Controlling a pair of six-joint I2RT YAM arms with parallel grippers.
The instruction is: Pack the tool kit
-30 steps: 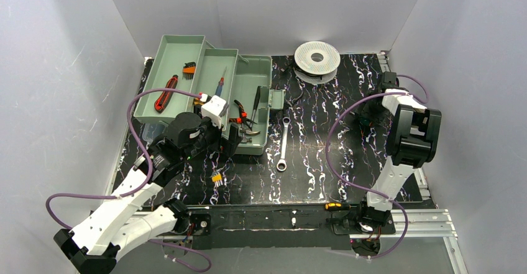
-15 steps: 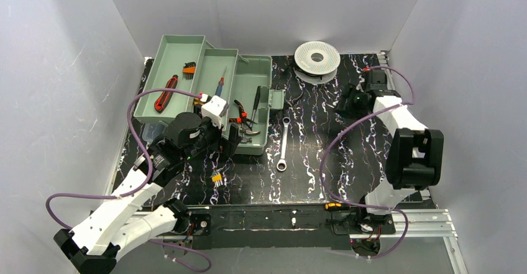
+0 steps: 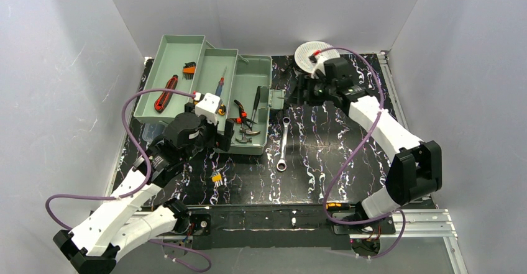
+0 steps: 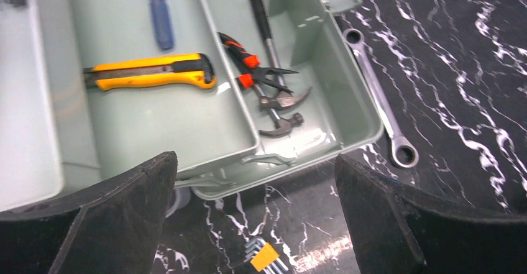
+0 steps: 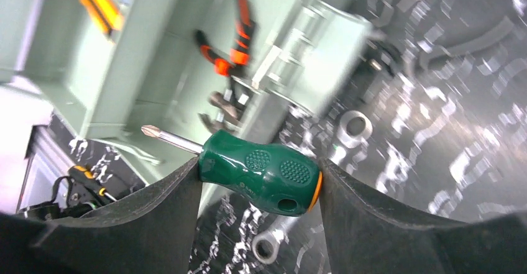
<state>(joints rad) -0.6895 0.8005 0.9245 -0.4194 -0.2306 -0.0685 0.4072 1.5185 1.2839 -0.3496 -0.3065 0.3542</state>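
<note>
Hex keys [image 3: 217, 178] lie loose on the counter [image 3: 335, 162] just in front of the toolbox [image 3: 264, 69]. Left fingers [image 4: 124, 212] stand wide apart and empty over its near edge. A wrench [image 3: 283, 143] lies just right of it. Right fingers [image 5: 373, 224] grip a green screwdriver [image 5: 260, 170] by the handle, beside the toolbox's far right corner. Judged step: stowing the screwdriver; next, carry it over a compartment and release. The right wrist view is blurred, and the arm partly hides the spool [image 3: 309, 51] beyond.
</note>
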